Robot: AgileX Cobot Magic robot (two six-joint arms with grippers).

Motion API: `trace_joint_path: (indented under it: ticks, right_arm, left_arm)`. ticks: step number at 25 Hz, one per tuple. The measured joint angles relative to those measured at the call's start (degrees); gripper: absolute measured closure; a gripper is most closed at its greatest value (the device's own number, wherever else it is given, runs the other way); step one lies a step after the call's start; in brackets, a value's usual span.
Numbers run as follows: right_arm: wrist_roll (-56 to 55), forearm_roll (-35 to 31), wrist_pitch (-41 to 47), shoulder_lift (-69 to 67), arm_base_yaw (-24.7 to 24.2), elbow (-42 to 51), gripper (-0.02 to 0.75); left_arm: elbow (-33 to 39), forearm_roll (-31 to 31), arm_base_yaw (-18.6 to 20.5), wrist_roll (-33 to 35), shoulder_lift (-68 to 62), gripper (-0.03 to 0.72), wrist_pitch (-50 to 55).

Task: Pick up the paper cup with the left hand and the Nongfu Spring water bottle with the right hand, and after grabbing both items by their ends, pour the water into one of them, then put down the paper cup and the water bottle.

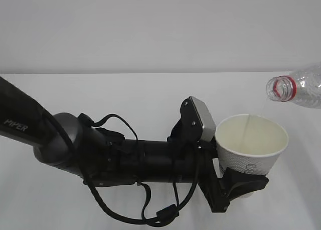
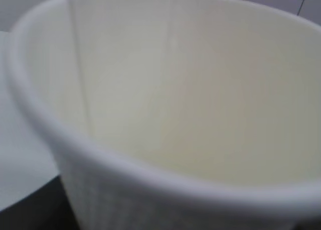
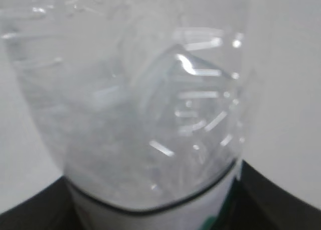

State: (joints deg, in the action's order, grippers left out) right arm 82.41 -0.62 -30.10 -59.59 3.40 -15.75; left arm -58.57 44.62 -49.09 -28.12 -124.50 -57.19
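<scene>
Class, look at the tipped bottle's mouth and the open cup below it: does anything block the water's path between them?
Nothing visible does. The bottle's mouth hangs above the paper cup, and a thin stream of water falls straight into its open top.

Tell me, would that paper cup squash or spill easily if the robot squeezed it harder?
Probably yes. The paper cup looks thin-walled, so a harder squeeze from the left gripper, which holds it near its base, could likely dent it. It also looks light and wide at the top, so with water streaming in from the tilted bottle, a jolt might slosh some out.
</scene>
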Motion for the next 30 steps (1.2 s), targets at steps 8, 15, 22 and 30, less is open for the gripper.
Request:
trace_joint_path:
  ticks: [8,15,22,30]
  right_arm:
    - [0.5,0.0,0.0,0.0,0.0,0.0,0.280]
    - [0.7,0.0,-0.1,0.0,0.0,0.0,0.280]
    - [0.7,0.0,-0.1,0.0,0.0,0.0,0.280]
    - [0.7,0.0,-0.1,0.0,0.0,0.0,0.280]
  left_arm:
    - [0.0,0.0,0.0,0.0,0.0,0.142,0.0]
    - [0.0,0.0,0.0,0.0,0.0,0.142,0.0]
    - [0.0,0.0,0.0,0.0,0.0,0.142,0.0]
    - [0.0,0.0,0.0,0.0,0.0,0.142,0.0]
